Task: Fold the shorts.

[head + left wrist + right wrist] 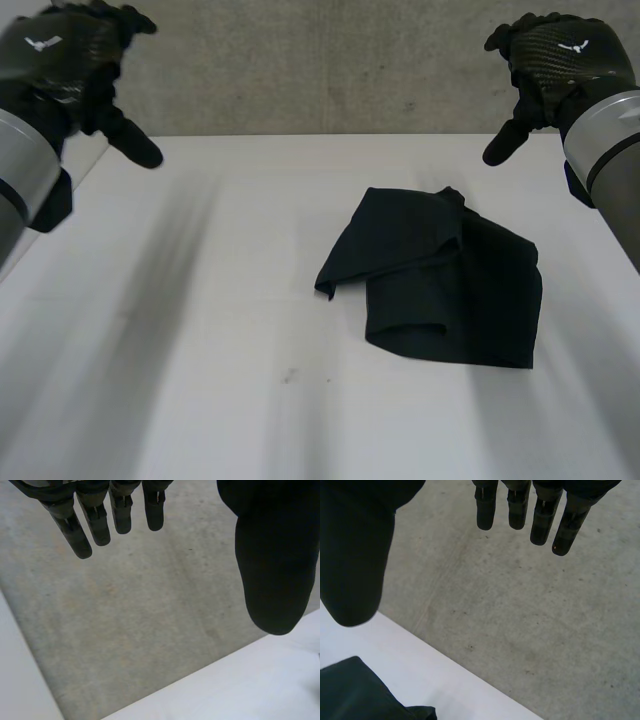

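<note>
The black shorts (435, 275) lie crumpled and partly folded over themselves on the white table (200, 330), right of its middle. My left hand (75, 55) hovers high above the table's far left corner, open, fingers (95, 522) straight and holding nothing. Over the far right corner my right hand (555, 55) hangs open as well, fingers (540, 515) straight, well above and behind the shorts. A bit of the shorts (355, 692) lies below the right thumb (355, 565) in the right wrist view.
A grey concrete wall (320, 70) rises behind the table's far edge. The grey wall (125, 620) shows beyond the table's edge in both wrist views. Bare white tabletop stretches left of and in front of the shorts.
</note>
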`<state>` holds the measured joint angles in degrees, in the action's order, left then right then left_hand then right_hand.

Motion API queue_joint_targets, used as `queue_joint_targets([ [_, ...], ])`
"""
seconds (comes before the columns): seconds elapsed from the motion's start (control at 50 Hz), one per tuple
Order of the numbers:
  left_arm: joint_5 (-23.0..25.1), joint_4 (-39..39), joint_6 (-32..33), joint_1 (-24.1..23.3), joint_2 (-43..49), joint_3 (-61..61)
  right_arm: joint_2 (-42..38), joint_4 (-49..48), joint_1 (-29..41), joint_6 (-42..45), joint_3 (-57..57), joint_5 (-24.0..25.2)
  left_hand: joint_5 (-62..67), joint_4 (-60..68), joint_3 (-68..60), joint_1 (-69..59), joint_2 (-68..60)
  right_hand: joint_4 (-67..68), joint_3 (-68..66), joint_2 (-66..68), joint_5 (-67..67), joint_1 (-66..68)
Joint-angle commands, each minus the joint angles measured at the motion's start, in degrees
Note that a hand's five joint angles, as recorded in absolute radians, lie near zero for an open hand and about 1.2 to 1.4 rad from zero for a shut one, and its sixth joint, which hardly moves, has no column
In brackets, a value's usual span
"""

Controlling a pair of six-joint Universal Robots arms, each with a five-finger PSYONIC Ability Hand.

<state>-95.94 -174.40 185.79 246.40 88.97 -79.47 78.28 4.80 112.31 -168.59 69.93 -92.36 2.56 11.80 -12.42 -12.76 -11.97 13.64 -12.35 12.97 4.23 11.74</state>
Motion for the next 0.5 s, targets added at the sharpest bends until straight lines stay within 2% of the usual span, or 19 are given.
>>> queue_joint_targets([
  [0.02,0.84,-6.91,0.45,-6.71,5.23,-3.76,-3.30,6.53,-6.66,16.60,-0.93,10.79,-2.35,-1.59,2.20,2.54,1.76,-3.64,2.35,-2.97,-4.23,-1.74],
  [0.06,0.93,-9.71,0.54,-9.08,8.65,-4.02,-5.07,9.87,-9.21,21.72,-1.20,11.77,-2.35,-1.59,2.20,2.54,1.76,-3.64,2.35,-2.97,-4.23,-1.74],
  [0.14,0.75,-12.19,0.80,-12.25,13.85,-3.24,-8.40,10.85,-11.32,21.99,-1.28,11.59,-2.35,-1.59,2.20,2.54,1.76,-3.64,2.35,-2.97,-4.23,-1.74],
  [0.24,0.40,-12.37,0.63,-13.22,16.49,-2.53,-17.36,11.02,-15.10,19.09,-1.72,11.68,-2.01,-1.25,1.87,2.21,1.42,-3.64,2.35,-2.97,-4.23,-1.74],
  [0.38,0.23,-12.19,0.63,-12.78,16.14,-3.32,-27.39,11.46,-15.02,17.16,-1.72,12.38,-2.01,-1.25,1.87,2.21,1.42,-2.78,1.49,-2.11,-3.37,-0.88],
  [0.4,0.23,-12.19,0.63,-12.78,16.14,-3.41,-27.74,11.37,-15.02,16.98,-1.55,12.73,-2.01,-1.25,1.87,2.21,1.42,8.11,-9.40,8.78,7.52,10.01],
  [0.42,0.23,-12.11,0.63,-12.70,15.97,-3.50,-27.83,10.76,-14.85,16.28,-1.03,14.21,-2.01,-1.25,1.87,2.21,1.42,39.53,-40.81,40.20,38.94,41.42],
  [0.44,0.14,-12.11,0.63,-12.52,15.62,-3.85,-27.75,10.50,-14.76,15.49,-0.76,15.62,-2.18,-1.42,2.04,2.37,1.59,62.66,-63.94,63.32,62.06,64.55],
  [0.5,0.14,-12.02,0.63,-11.73,14.57,-4.81,-26.26,9.88,-13.27,9.53,0.12,20.98,-2.01,-1.25,1.87,2.21,1.42,66.36,-67.65,67.03,65.77,68.26],
])
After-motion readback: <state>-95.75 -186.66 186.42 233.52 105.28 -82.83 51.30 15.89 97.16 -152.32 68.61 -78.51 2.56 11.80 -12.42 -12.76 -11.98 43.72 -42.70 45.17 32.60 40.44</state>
